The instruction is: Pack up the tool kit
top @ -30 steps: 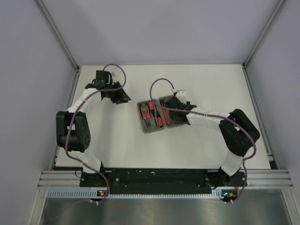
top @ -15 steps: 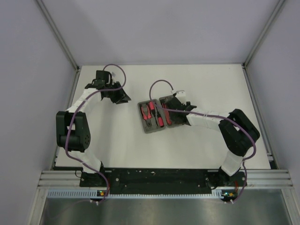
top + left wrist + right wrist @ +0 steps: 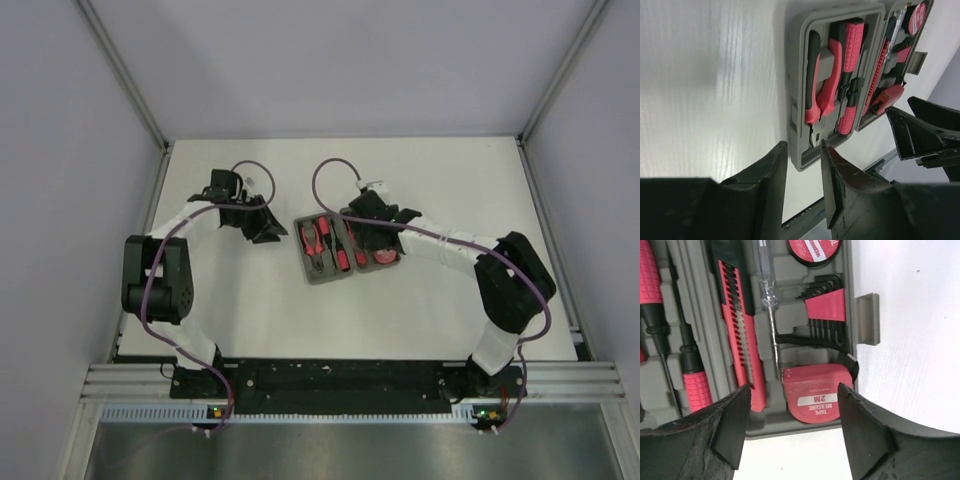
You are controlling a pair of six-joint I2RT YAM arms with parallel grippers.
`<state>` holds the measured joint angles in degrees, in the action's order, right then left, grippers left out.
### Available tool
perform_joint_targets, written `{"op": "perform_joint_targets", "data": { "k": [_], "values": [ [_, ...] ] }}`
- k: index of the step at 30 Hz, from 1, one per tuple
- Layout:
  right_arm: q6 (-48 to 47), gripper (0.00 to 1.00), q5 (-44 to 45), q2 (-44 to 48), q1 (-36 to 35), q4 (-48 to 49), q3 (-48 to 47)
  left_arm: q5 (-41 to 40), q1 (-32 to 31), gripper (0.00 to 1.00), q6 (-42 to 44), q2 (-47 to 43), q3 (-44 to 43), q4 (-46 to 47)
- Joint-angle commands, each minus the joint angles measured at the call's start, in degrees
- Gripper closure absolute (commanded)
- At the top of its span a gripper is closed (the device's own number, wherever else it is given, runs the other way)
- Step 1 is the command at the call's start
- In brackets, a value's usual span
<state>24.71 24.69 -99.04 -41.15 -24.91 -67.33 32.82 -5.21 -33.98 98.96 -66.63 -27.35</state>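
Observation:
The grey tool case lies open mid-table. Its left half holds red-and-black pliers and a red-handled screwdriver. Its right half holds a red knife, a clear tester screwdriver, hex keys and the red tape measure. My right gripper hangs open above the tape measure, holding nothing; it also shows in the top view. My left gripper is narrowly open and empty, just left of the case's corner; the top view shows it too.
A grey latch tab sticks out from the case's right edge. A red tape roll sits at the case's far end. Purple cables loop above both wrists. Metal frame rails border the white table.
My right gripper has tilted slightly over the case's right half, uncovering the tape measure in the top view. My left gripper has shifted slightly right toward the case.

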Motion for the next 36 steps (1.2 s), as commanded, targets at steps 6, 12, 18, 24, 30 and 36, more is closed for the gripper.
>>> {"op": "perform_joint_targets", "data": {
  "k": [6, 12, 18, 24, 30, 36],
  "values": [
    [-7.30, 0.50, -8.78, -2.29, 2.82, -2.25, -4.82, 6.56, -4.54, 0.65, -3.20, 3.87, 3.00, 6.17],
    [-10.99, 0.53, -9.13, -5.10, 2.83, -4.71, -5.27, 4.10, -5.77, 0.67, -3.82, 6.68, 1.33, 4.94],
    [-11.70, 0.60, -9.04, -6.07, 2.83, -6.65, -4.65, 1.73, -6.21, 0.70, -4.43, 9.67, -1.04, 3.89],
    [-13.02, 0.64, -10.01, -7.83, 2.91, -8.92, -5.18, 1.02, -6.39, 0.73, -4.70, 12.31, -1.66, 3.71],
    [-13.11, 0.64, -10.01, -10.46, 3.00, -12.09, -6.50, 0.14, -6.39, 0.73, -4.26, 12.75, -1.92, 2.83],
    [-13.02, 0.65, -8.96, -11.96, 3.00, -15.52, -7.03, -1.00, -6.39, 0.77, -4.08, 13.10, -2.80, 2.13]
  ]
}}
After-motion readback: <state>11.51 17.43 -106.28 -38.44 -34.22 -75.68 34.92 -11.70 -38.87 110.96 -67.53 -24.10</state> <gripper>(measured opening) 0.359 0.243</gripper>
